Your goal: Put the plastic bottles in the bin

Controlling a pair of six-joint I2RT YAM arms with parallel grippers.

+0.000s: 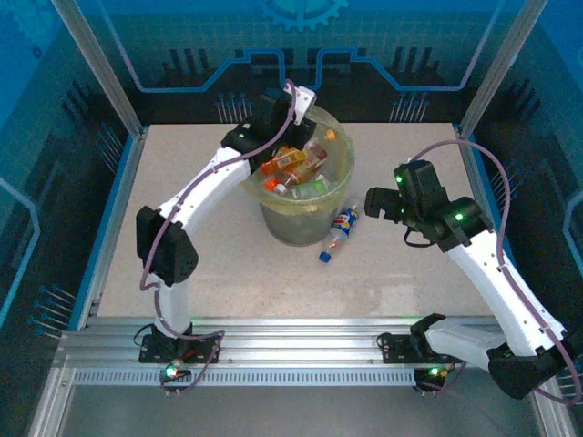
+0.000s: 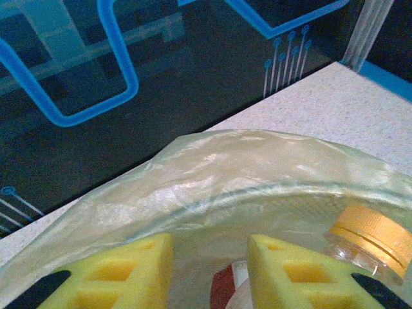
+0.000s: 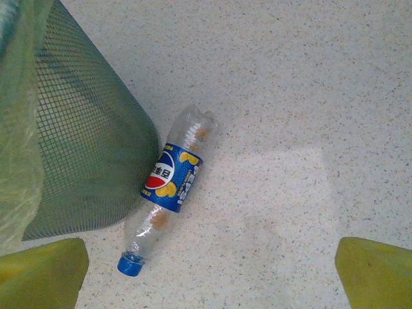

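Blue-lit walls (image 1: 182, 55) printed with a circuit pattern close in a pale speckled table (image 1: 182, 182). Toward the far middle of it stands the bin (image 1: 296, 228), a big round yellow-green bucket with a thin liner (image 2: 212, 167) folded over its rim. A heap of bottles (image 1: 296, 168) lies inside, mostly orange and red with some clear plastic.

One loose bottle (image 3: 168, 193) lies on its side on the table, just beside the foot of the bin on its right. It is clear, with a blue and red label, and its blue cap (image 3: 131, 264) points toward the near edge. Whether it touches the bin I cannot tell.

From the left, the left arm (image 1: 205, 187) reaches up to the far left rim of the bin. The left gripper (image 2: 211, 270) hangs over the inside of the bin with its yellow pads (image 2: 129, 270) drawn in narrow. A bit of red and clear plastic shows in the gap between them; whether that is gripped or lies lower in the bin I cannot tell. An orange cap (image 2: 373, 235) sits just to the right of the pads.

Its jaws spread wide and holding nothing, the right gripper (image 1: 378, 205) hovers above the table to the right of the bin, near the loose bottle and apart from it.
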